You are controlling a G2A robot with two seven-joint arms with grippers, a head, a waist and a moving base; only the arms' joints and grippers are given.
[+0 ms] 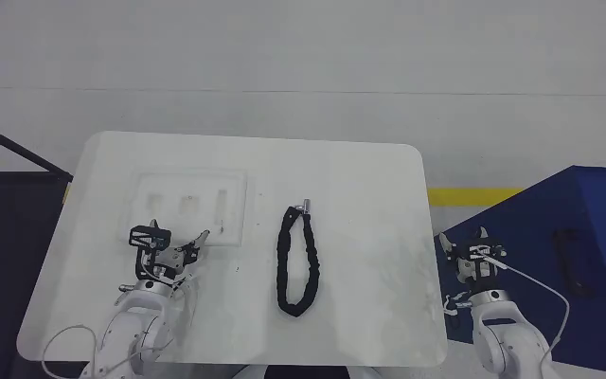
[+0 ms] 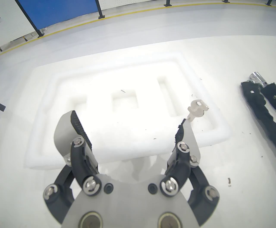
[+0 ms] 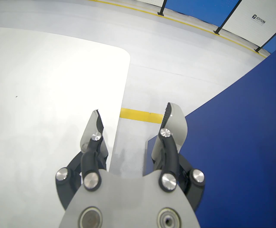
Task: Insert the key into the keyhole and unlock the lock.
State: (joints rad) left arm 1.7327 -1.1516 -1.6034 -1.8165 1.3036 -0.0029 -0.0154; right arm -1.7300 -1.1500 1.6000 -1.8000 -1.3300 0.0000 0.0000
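One silver metal key (image 2: 197, 109) stands tilted on the white foam tray (image 2: 107, 62) (three rectangular recesses), bow up, blade down, just beside one ribbed tip of left gripper (image 2: 129, 117), jaws wide apart. One black fabric-sleeved chain lock (image 1: 298, 261): narrow loop mid table (image 1: 379, 189), long axis pointing away from robot, silver cylinder (image 1: 301, 203) at far end. Right gripper (image 3: 132, 108) spread too, at table edge

White bench (image 1: 379, 171), rounded corners, on a pale grey floor (image 1: 284, 57). Yellow tape line (image 1: 473, 196) on the floor off the bench's right edge, blue panel (image 1: 559, 237) just beside that edge. Farther back: white pegboard screens (image 3: 248, 19) and a blue screen (image 2: 56, 10) on black stands. Light is bright and even.
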